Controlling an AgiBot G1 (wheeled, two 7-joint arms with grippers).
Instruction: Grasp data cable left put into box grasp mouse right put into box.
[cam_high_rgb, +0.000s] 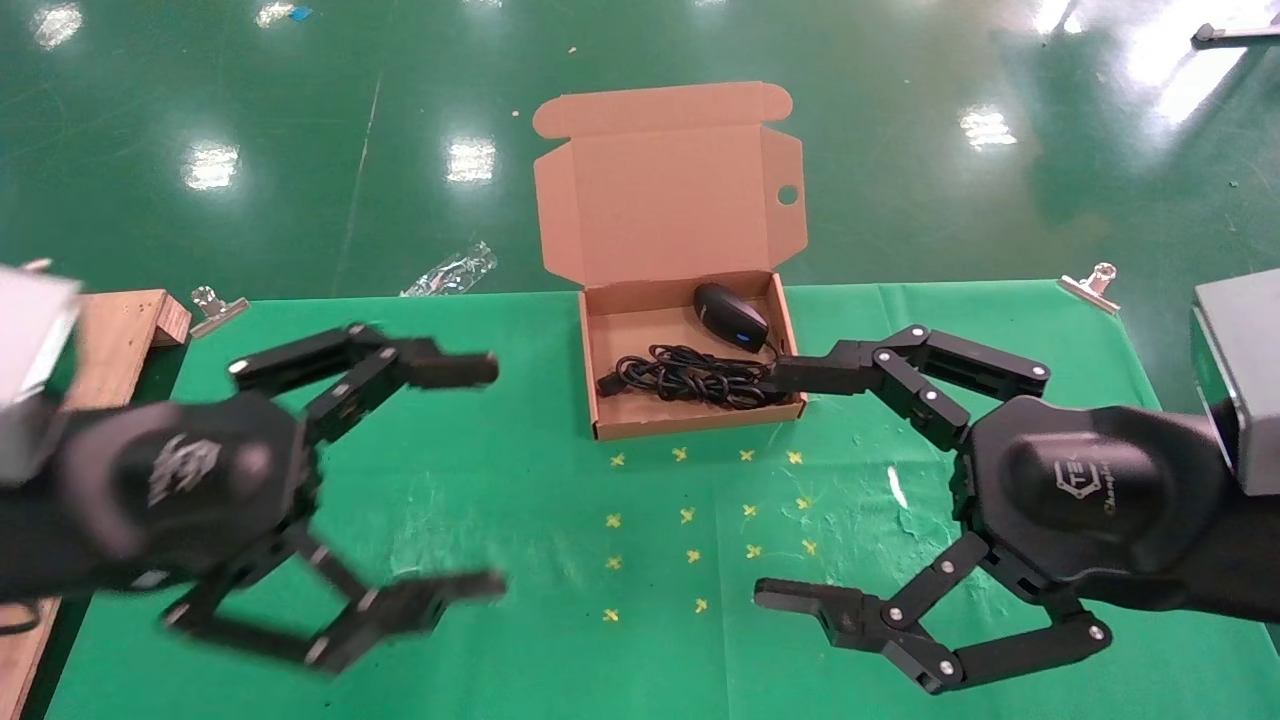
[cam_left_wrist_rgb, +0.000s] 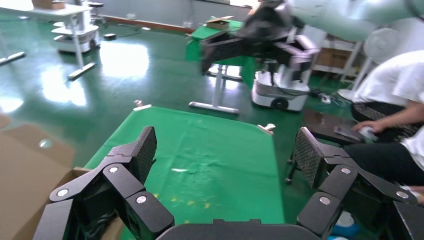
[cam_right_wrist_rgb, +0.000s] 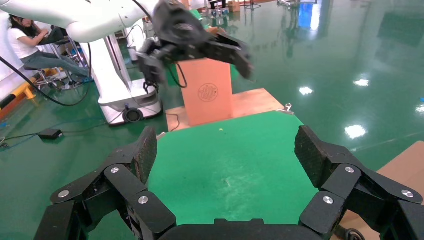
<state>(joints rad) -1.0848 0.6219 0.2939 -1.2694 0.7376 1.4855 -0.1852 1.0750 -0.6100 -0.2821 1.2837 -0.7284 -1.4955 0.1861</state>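
Observation:
The brown cardboard box (cam_high_rgb: 690, 422) stands open at the table's far middle, its flap lid upright. Inside it the black mouse (cam_high_rgb: 731, 316) lies at the far right, blue light showing. The thick black data cable (cam_high_rgb: 690, 377) lies coiled in the near half. My left gripper (cam_high_rgb: 490, 478) is open and empty, held above the table left of the box. My right gripper (cam_high_rgb: 775, 485) is open and empty, right of the box, its far finger close to the box's front right corner. Each wrist view shows open fingers (cam_left_wrist_rgb: 142, 150) (cam_right_wrist_rgb: 142, 152) over bare green cloth.
Yellow cross marks (cam_high_rgb: 690, 515) dot the green cloth in front of the box. A wooden block (cam_high_rgb: 125, 330) sits at the table's left edge. Metal clips (cam_high_rgb: 215, 305) (cam_high_rgb: 1092, 285) hold the cloth at the far corners. A clear plastic wrapper (cam_high_rgb: 450, 270) lies on the floor beyond.

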